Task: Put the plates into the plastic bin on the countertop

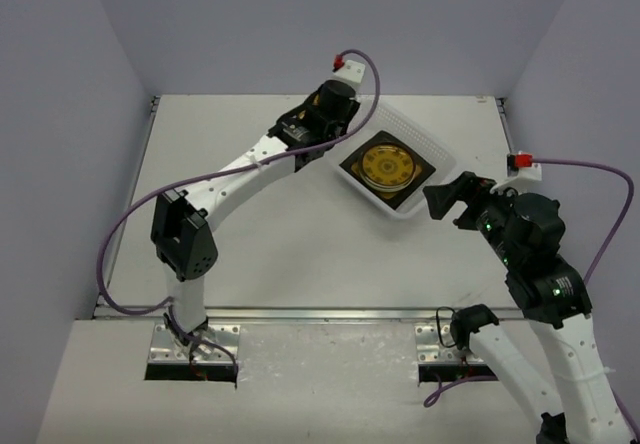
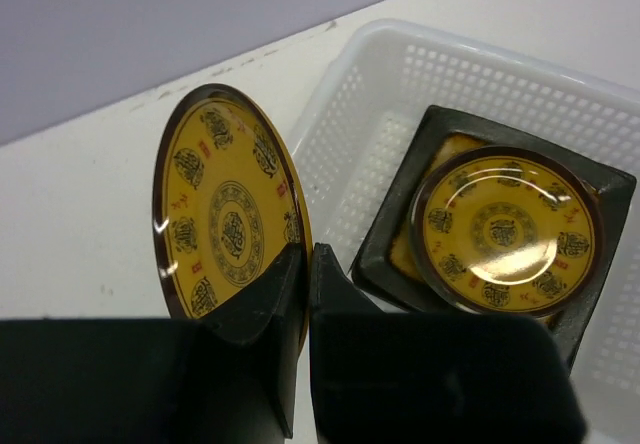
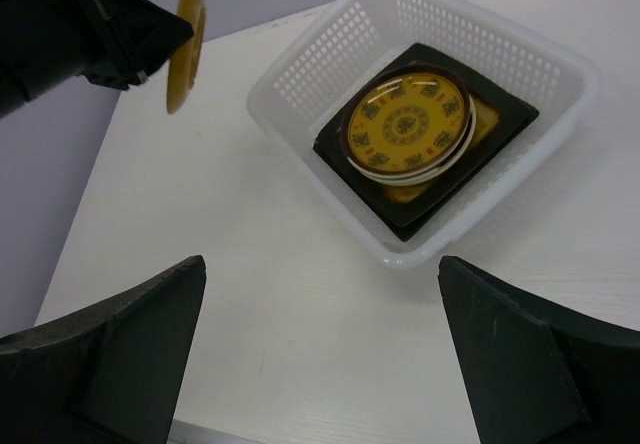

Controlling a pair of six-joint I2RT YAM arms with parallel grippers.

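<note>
The countertop [image 1: 300, 254] is the biggest thing, flat and white. On it sits the plastic bin [image 1: 418, 129], just beside the L gripper [image 1: 320, 134] on its right side and a bit lower. From the R gripper [image 1: 445, 199] the bin is just in front and to its left.

In the bin lies a black square plate [image 3: 500, 114], flat on the bottom. On top of it, in the middle, lies a round yellow plate [image 3: 408, 129], face up. There may be 1 more under it, can't tell.

Then the other round yellow plate [image 2: 225, 204]. It's not in the bin yet. The L gripper is closed tight on its rim, w/ 1 finger on each face. This plate stands up on its edge, face turned sideways, in the air, out past the bin's wall [image 2: 380, 94] and above the countertop.

The R gripper [image 3: 318, 264] is wide open w/ nothing in it.

My guess for the next move: the L arm has the plate, so it's the L arm's job. The bin is to the right of its fingers [image 2: 270, 294], so the plate must go that way, over the rim, then tip from standing to flat so it lands on the stack. If let go on edge it could roll or clack.
</note>
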